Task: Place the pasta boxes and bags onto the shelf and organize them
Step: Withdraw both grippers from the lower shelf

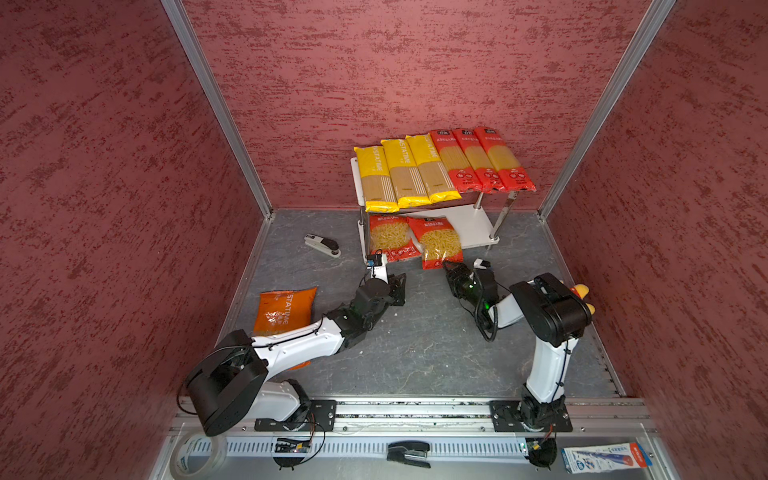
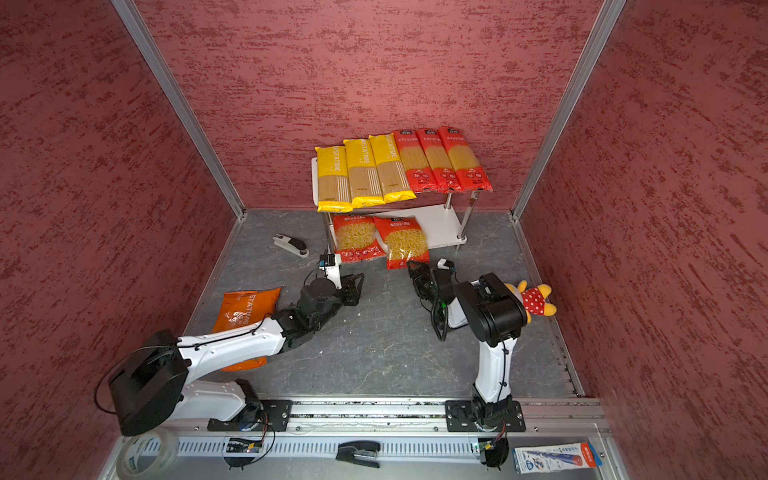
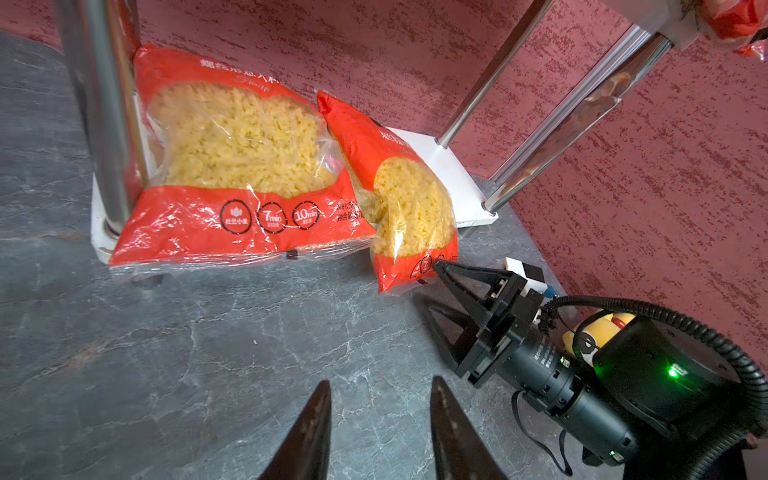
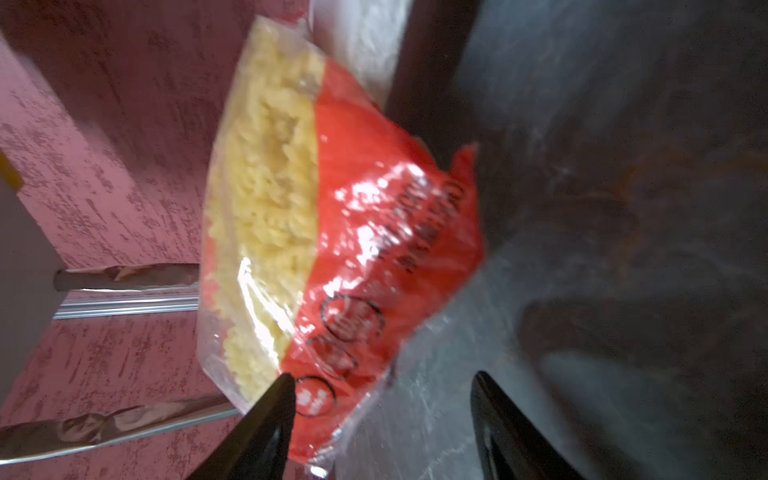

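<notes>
In both top views the shelf sits upper centre. Its top board is filled edge to edge by yellow spaghetti packs and red spaghetti packs, so I judge the only free room is on the lower board's right. The flat red bag and tilted red bag overhang its front edge. The orange bag lies lower left, partly under my left arm.

In the left wrist view, my left claw is apart and empty at the bottom edge. The right claw, also apart, has one tip touching the tilted red bag's corner, placed, I think, to nudge it in.

The right wrist view, blurred, shows that tip at the bag's edge.
</notes>
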Robot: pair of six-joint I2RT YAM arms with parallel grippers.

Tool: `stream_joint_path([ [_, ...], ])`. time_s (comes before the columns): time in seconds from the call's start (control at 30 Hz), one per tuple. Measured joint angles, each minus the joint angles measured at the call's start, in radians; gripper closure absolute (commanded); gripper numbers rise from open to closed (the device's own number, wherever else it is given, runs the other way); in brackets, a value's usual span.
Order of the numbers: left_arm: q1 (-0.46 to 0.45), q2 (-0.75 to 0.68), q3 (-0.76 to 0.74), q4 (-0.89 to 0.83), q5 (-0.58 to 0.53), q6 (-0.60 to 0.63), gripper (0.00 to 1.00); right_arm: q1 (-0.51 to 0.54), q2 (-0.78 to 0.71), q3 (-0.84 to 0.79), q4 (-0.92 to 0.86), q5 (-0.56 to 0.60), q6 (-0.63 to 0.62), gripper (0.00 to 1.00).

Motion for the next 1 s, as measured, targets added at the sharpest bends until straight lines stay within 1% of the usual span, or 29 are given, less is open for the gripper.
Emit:
stream_joint_path([
  [0.07,0.0,-0.017,-0.012,-0.014,-0.01,-0.001,0.58,0.0,0.001,0.03,0.006,0.006,-0.01,0.49],
  [0.23,0.0,-0.042,-0.037,-0.043,-0.02,-0.005,0.58,0.0,0.002,0.07,0.0,-0.001,-0.039,0.73],
  [0.3,0.0,-0.049,-0.042,-0.051,-0.023,-0.007,0.58,0.0,-0.001,0.077,-0.004,-0.004,-0.044,0.81],
  [0.37,0.0,-0.05,-0.042,-0.055,-0.024,-0.007,0.58,0.0,-0.016,0.079,-0.02,-0.006,-0.055,0.86],
  [0.43,0.0,-0.05,-0.042,-0.056,-0.024,-0.008,0.58,0.0,-0.036,0.09,-0.044,-0.009,-0.065,0.89],
  [0.53,0.0,-0.05,-0.042,-0.057,-0.024,-0.007,0.58,-0.002,-0.062,0.122,-0.069,-0.014,-0.083,0.91],
  [0.7,0.0,-0.051,-0.042,-0.06,-0.024,-0.007,0.58,-0.023,-0.064,0.215,-0.114,-0.048,-0.111,0.94],
  [0.9,0.0,-0.072,-0.048,-0.07,-0.035,-0.007,0.58,-0.046,-0.005,0.321,-0.142,-0.121,-0.142,0.96],
  [1.0,0.0,-0.08,-0.055,-0.074,-0.039,-0.007,0.58,-0.052,0.032,0.329,-0.138,-0.153,-0.151,0.97],
])
